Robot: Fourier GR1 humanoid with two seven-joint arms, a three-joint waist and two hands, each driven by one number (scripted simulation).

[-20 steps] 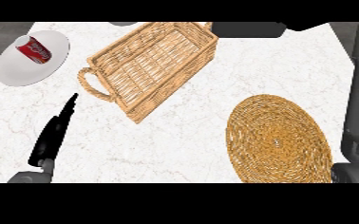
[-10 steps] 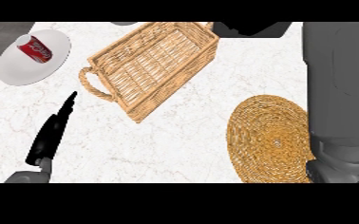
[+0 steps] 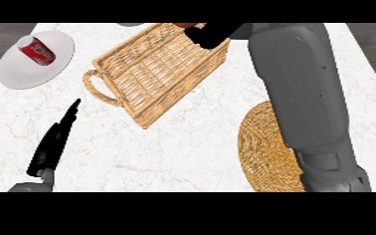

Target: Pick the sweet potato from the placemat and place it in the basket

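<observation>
White marbled counter, plate with red can far left; my right hand curled round the sweet potato, a brown sliver over the basket's far corner; forearm now crossing the placemat, uncovered a second ago; left hand open, lower left.

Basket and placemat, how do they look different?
The basket is a rectangle with raised walls and a loop handle; the placemat is round and flat. The basket is pale tan, woven in straight rows; the placemat is deeper gold, coiled in rings. The basket shows almost whole; the placemat is partly hidden under the right forearm. Both are woven and lie on the white counter.
</observation>
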